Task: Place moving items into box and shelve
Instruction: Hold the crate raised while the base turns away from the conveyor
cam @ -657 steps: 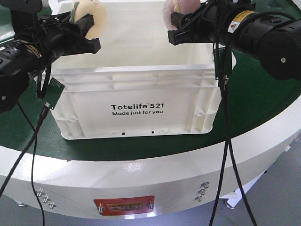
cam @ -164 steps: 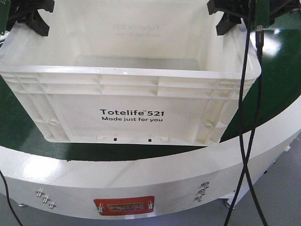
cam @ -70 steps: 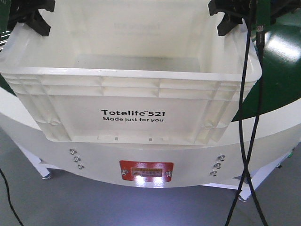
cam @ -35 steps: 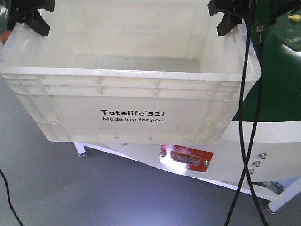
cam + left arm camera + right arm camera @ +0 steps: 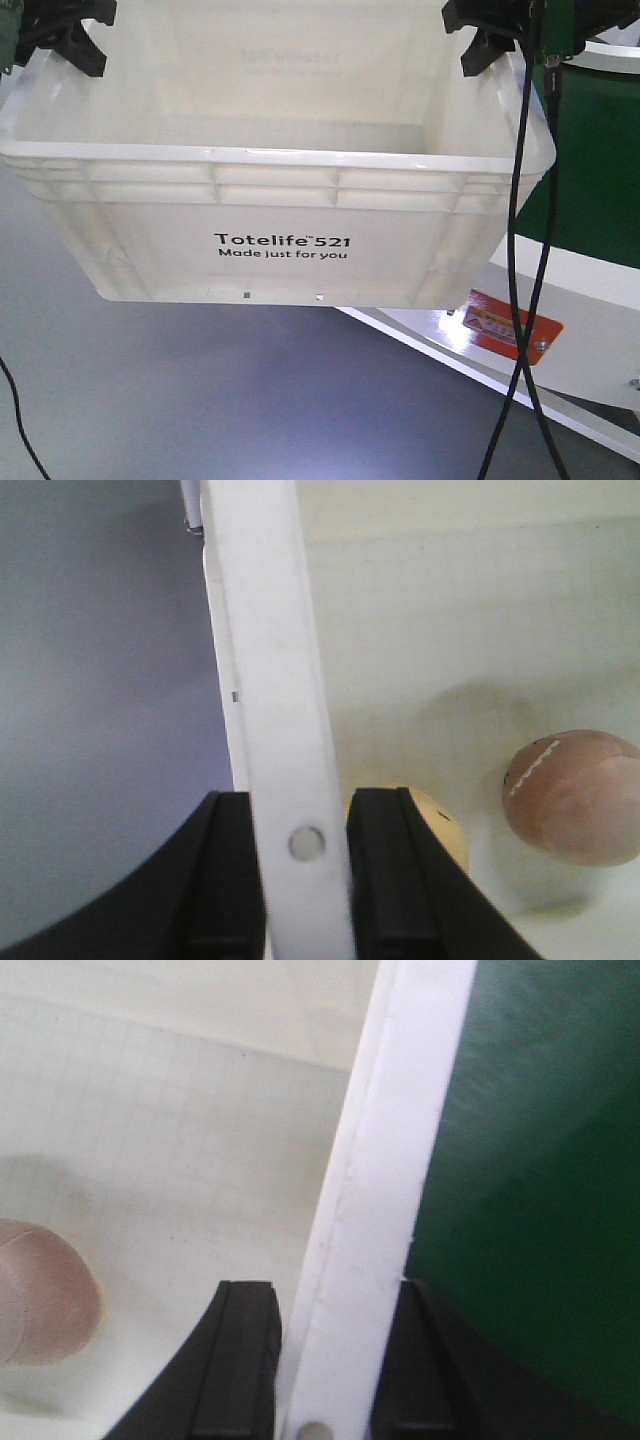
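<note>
The white box, printed "Totelife 521", hangs in the air between my two grippers. My left gripper is shut on the box's left rim; its black fingers straddle the wall. My right gripper is shut on the right rim in the same way. Inside the box lie the brown-pink ball, also seen in the right wrist view, and the cream-yellow ball, partly hidden behind my left inner finger.
The round white table with green top stands to the right, with a red label on its side. Grey floor lies below the box. Black cables hang from my right arm.
The box, held by both grippers, stays fixed in view while the table slides off to the right; the floor now shows under the box instead of the table.
</note>
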Robot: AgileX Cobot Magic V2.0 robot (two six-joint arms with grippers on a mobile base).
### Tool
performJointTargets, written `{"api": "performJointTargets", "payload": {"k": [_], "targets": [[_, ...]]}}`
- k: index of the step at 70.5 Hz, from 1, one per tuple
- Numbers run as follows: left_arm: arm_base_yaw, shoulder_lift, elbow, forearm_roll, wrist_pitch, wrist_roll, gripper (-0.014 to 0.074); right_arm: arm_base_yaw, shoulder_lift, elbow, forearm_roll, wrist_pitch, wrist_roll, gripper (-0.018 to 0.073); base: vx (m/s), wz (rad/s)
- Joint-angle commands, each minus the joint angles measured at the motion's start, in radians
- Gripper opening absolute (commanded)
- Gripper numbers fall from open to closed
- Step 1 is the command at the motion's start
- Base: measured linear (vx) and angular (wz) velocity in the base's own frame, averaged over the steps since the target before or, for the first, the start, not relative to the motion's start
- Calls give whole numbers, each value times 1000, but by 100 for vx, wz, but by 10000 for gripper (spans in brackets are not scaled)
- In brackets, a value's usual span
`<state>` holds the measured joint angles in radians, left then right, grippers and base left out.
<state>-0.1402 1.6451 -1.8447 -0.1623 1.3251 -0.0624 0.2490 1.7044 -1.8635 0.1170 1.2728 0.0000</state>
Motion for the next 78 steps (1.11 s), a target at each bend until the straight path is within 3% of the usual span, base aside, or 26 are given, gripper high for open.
{"api": "performJointTargets", "payload": {"k": [1, 78], "targets": [[-15, -59, -47, -87, -99, 5, -17, 15, -64, -47, 82, -87, -41, -12, -12, 47], [-15, -59, -47, -87, -99, 5, -17, 15, -64, -47, 80, -82, -41, -12, -11, 51]]}}
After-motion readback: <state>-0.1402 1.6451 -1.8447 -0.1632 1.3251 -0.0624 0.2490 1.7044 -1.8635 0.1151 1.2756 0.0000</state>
